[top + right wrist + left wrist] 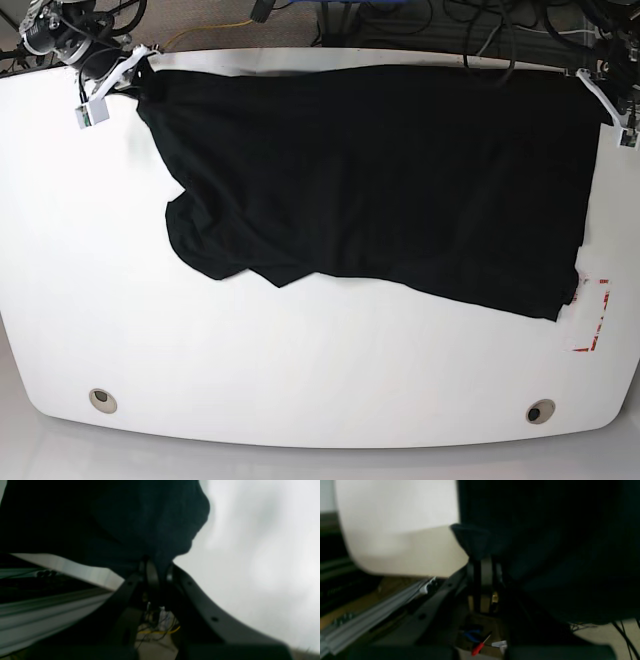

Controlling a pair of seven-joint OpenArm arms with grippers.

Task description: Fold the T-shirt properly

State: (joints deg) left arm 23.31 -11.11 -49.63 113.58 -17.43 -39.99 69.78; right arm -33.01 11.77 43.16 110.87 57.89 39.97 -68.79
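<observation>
T-shirt [390, 170] spread black across the far half of the white worktop [300, 370], stretched between two corners pinned at the back edge. Right tool [157, 568] clamped shut on a bunch of dark cloth, seen in its wrist view with fabric pinched between the closed jaws and bulging above them; in the base view at the far left corner of the garment [140, 70]. Left tool [483, 566] likewise closed on a fold of fabric, the cloth draped over and beside it; in the base view at the far right corner [600, 90]. Held well apart, probably to keep that far edge taut and straight so the body lies flat for a fold. Near edge loose and uneven, sagging lower toward the base view's right and rumpled into a sleeve-like lump at its left. No fold made yet, by the look of it. Likely next: drawing both corners toward the near edge together, with risk of dragging wrinkles along.
</observation>
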